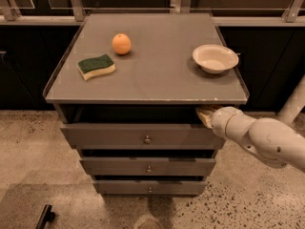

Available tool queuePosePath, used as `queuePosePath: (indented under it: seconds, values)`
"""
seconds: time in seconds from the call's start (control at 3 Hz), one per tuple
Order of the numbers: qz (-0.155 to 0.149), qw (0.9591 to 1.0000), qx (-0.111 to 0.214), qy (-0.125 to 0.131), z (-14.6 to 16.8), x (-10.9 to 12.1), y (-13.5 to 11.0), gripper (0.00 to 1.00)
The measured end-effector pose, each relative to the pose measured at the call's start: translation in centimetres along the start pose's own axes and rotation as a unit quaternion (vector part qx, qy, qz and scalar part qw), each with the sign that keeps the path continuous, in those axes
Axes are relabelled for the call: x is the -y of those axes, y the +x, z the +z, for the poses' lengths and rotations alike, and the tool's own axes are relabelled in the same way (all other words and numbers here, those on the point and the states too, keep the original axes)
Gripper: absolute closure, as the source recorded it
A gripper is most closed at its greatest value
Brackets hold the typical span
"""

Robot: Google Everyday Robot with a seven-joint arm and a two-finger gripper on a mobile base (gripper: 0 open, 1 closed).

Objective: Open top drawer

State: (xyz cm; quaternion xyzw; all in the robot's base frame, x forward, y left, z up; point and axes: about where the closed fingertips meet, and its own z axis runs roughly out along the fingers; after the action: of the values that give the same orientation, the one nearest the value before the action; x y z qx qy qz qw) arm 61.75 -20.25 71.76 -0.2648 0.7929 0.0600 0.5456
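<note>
Your gripper [206, 116] sits at the upper right corner of the top drawer [109, 136], just under the worktop [157, 87] edge; open or closed, can't tell. Drawer's directly below the worktop. Metal, stiff, prob. some weight on its slides. The knob [147, 139] is small & slick, so the top lip looks the surer hold. Drawer interior's dark, contents unclear. Bowl [215, 57] up top looks empty.

No text or label can be read.
</note>
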Motion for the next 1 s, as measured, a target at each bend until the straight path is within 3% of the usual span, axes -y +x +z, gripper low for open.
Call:
queuePosePath:
  seconds: [0.33, 1.0]
  values:
    - [-0.032, 0.9993, -0.011, -0.015, 1.81, -0.87, -0.73, 1.0]
    - [-0.047, 0.9983, -0.024, -0.025, 1.7, -1.44, 0.18, 1.0]
